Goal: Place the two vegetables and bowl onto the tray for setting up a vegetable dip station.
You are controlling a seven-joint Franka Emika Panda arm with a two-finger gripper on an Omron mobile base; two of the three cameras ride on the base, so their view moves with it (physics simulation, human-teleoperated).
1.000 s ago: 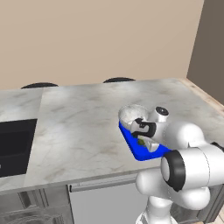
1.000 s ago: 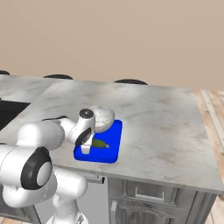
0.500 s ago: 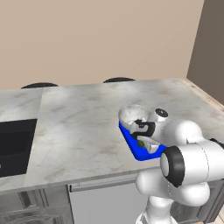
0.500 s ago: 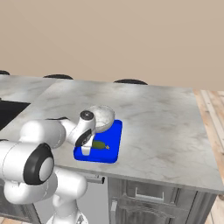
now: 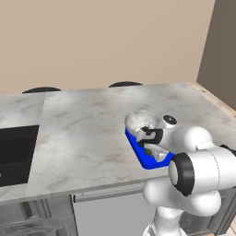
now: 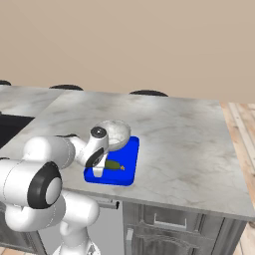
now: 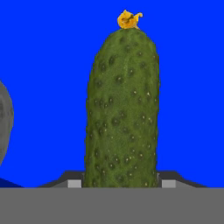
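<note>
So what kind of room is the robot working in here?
Most likely a kitchen, a rendered one: a marble-look counter with a dark cooktop set into it, cabinet drawers beneath, and a cucumber on a blue tray.

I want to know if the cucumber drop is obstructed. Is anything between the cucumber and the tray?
Nothing visible. The cucumber lies over the bare blue tray between the end effector's tips. The bowl sits at the tray's far end.

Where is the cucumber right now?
The cucumber lies on the blue tray, just in front of the bowl in the right base view, with the gripper right over it.
</note>
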